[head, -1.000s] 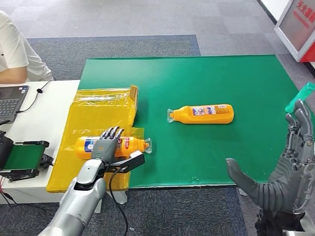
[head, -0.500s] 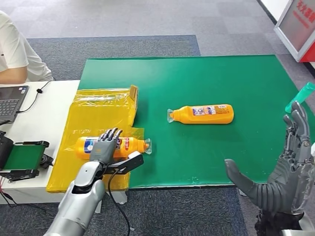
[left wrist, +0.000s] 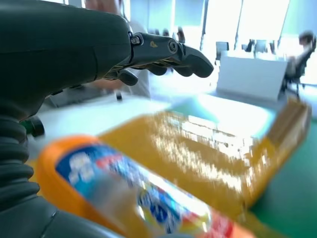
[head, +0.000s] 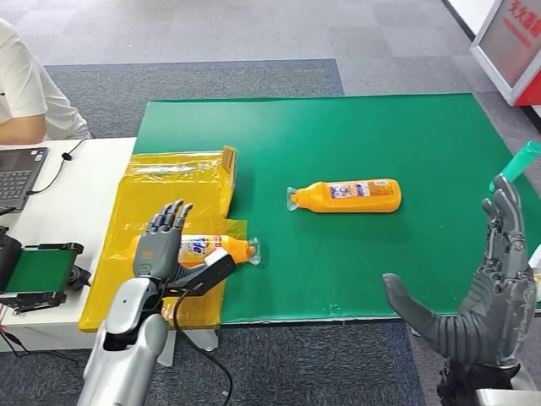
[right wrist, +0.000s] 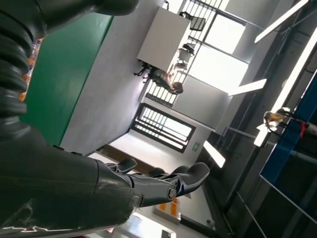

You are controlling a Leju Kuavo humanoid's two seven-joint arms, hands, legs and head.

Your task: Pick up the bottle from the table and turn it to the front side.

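An orange bottle lies on its side on the yellow plastic sheet, at the left edge of the green table mat. Its clear cap points toward the middle of the mat, and a label in blue, white and red wraps its body; in the left wrist view the bottle is blurred and close, the label facing up. The left hand hangs over the bottle's base end with fingers spread and straight, holding nothing; it does not touch the bottle. A second orange bottle with the same kind of label lies on its side near the mat's middle, well apart. The right hand is raised off the mat's right edge, palm open, fingers apart, thumb out. A person in a white shirt sits at a white table with a laptop.
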